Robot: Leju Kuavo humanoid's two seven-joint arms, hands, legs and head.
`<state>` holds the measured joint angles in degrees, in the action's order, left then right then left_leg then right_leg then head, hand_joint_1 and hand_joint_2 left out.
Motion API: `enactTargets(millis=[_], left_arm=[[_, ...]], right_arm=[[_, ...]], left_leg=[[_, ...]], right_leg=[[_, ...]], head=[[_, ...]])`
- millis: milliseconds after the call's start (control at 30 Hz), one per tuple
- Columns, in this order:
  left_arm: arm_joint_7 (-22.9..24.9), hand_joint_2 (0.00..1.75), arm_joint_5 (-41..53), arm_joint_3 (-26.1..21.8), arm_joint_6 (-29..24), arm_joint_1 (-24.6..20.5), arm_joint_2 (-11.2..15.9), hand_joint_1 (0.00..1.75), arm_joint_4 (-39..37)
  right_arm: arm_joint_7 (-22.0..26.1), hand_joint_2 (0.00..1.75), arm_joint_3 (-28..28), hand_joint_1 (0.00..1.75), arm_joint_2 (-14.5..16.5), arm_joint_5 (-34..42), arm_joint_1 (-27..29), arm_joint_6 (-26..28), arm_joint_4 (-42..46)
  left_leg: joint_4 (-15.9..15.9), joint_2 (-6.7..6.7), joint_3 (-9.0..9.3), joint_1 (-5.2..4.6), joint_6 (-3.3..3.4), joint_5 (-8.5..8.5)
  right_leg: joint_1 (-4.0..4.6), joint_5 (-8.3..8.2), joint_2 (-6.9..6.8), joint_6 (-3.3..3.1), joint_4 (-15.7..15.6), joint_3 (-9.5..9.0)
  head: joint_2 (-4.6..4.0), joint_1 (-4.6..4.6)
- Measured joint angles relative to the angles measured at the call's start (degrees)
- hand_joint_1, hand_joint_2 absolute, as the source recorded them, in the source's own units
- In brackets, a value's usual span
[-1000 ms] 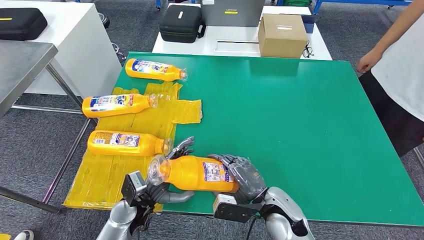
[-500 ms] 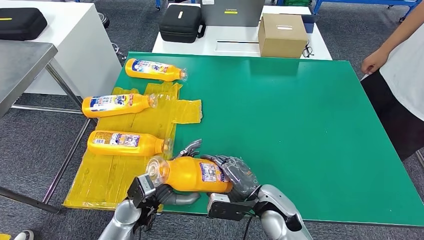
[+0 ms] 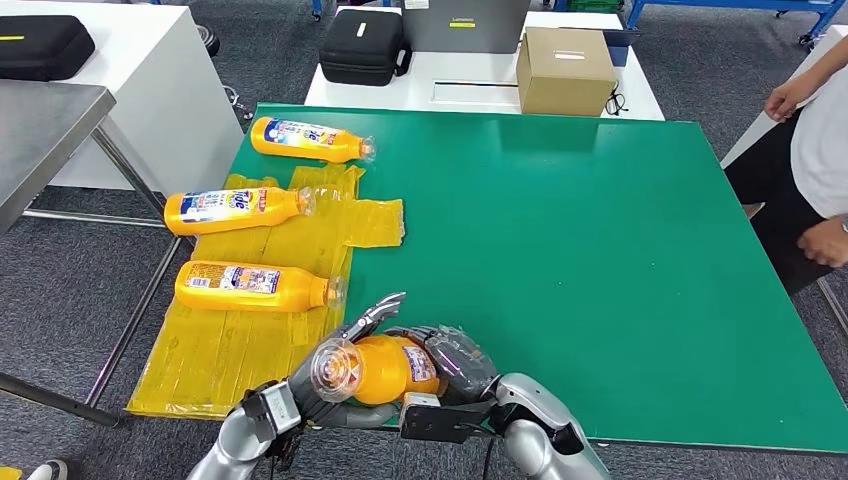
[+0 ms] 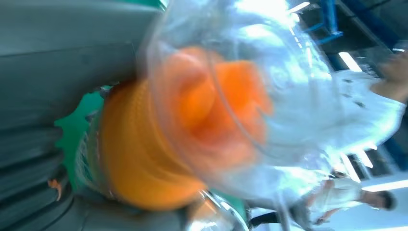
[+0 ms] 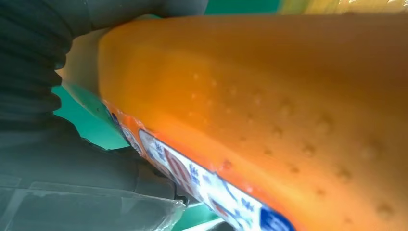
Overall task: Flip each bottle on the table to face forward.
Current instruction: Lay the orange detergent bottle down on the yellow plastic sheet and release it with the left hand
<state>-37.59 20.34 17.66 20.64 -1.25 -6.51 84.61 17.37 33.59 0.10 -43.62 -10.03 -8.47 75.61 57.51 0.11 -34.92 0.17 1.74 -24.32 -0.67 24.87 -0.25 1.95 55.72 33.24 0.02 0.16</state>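
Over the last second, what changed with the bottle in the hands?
The right hand kept hold of the orange bottle and tipped its cap end up toward the camera, while the open left hand started to close around that end. The person's hand at the far right drew back. The three bottles on the yellow sheet stayed put.

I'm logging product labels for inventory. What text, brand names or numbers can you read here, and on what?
Second orange bottle from the far end: blue label lettering, possibly ending "ile", too small to be sure.
Other bottle labels: too small.
Held bottle's label: blurred.
Cardboard box label: unreadable.
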Motion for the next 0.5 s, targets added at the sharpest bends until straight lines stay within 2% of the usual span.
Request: enactTargets(millis=[133, 233, 300, 367, 433, 500], left_arm=[[-0.79, 1.75, -0.27, 0.69, 0.14, 0.36, 0.2, 1.68, 1.08], [-0.83, 1.75, -0.34, 0.7, 0.14, 0.49, 0.22, 1.75, 1.23], [-0.94, 1.75, -0.63, 0.68, 0.14, 0.59, 0.23, 1.75, 1.32], [-1.04, 1.75, -1.13, 0.64, 0.14, 0.65, 0.23, 1.75, 1.37], [-1.09, 1.75, -1.65, 0.53, 0.14, 0.65, 0.23, 1.75, 1.38], [-1.12, 1.75, -1.97, 0.42, 0.13, 0.67, 0.23, 1.75, 1.38]], right_arm=[[-0.31, 1.75, 0.4, 1.75, -0.07, 0.02, -0.34, 0.1, -1.29], [-0.21, 1.75, 0.62, 1.65, -0.06, 0.03, -0.44, 0.13, -1.71], [-0.21, 1.75, 0.81, 1.47, -0.05, 0.03, -0.53, 0.14, -1.92], [-0.23, 1.75, 1.07, 1.07, -0.05, 0.02, -0.72, 0.15, -2.17], [-0.31, 1.75, 1.34, 0.78, -0.05, 0.02, -0.96, 0.17, -2.5], [-0.38, 1.75, 1.54, 0.75, -0.05, 0.02, -1.17, 0.2, -2.82]], left_leg=[[0.0, -0.01, -0.01, 0.0, 0.0, 0.0], [0.0, -0.01, -0.01, 0.0, 0.0, 0.0], [0.0, -0.01, -0.01, 0.0, 0.0, 0.0], [0.0, -0.01, 0.0, 0.0, 0.0, 0.0], [0.0, -0.01, 0.0, 0.0, 0.0, 0.0], [0.0, -0.01, 0.0, 0.0, 0.0, 0.0]], right_leg=[[-0.01, 0.0, -0.01, 0.0, 0.0, 0.0], [-0.02, 0.0, -0.01, 0.0, 0.0, 0.0], [-0.01, 0.0, -0.01, 0.0, 0.0, 0.0], [-0.01, 0.0, 0.0, 0.0, 0.0, 0.0], [0.0, 0.0, 0.0, 0.0, 0.0, 0.0], [0.0, 0.0, 0.0, 0.0, 0.0, 0.0]], head=[[0.0, 0.01], [0.0, 0.01], [0.0, 0.0], [0.0, -0.01], [0.0, -0.01], [0.0, 0.0]])
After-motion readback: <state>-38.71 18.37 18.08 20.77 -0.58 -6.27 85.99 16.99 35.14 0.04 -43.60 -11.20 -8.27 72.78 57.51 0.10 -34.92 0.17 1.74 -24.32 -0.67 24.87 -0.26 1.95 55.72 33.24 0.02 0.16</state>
